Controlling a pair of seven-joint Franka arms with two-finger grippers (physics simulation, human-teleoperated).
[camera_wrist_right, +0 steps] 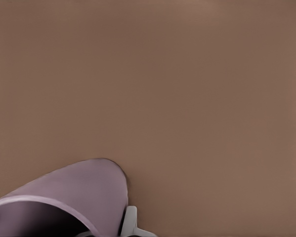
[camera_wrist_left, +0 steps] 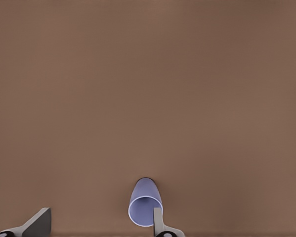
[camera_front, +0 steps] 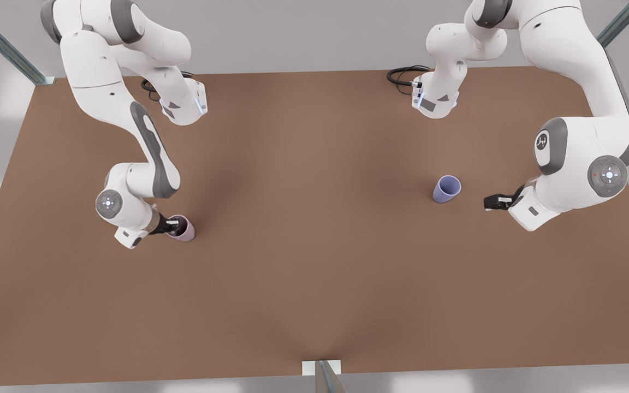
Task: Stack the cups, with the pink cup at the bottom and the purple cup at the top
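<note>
Though plain, brown table (camera_front: 314, 284), grey surround (camera_front: 292, 33)

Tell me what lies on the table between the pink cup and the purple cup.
Nothing: in the front view, bare brown table separates the pink cup from the purple cup.

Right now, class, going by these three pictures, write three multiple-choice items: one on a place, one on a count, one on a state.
1. In the front view, the purple cup is:
A. in the left half
B. in the right half
C. inside the pink cup

2. How many cups are on the table?
A. one
B. three
C. two

3. The left tool is:
A. open
B. shut on the purple cup
C. shut on the pink cup

Key:
1 B: the purple cup is right of centre.
2 C: there are only it and the pink cup, where the right tool is.
3 A: the left tool shows spread fingers short of the purple cup.
</note>
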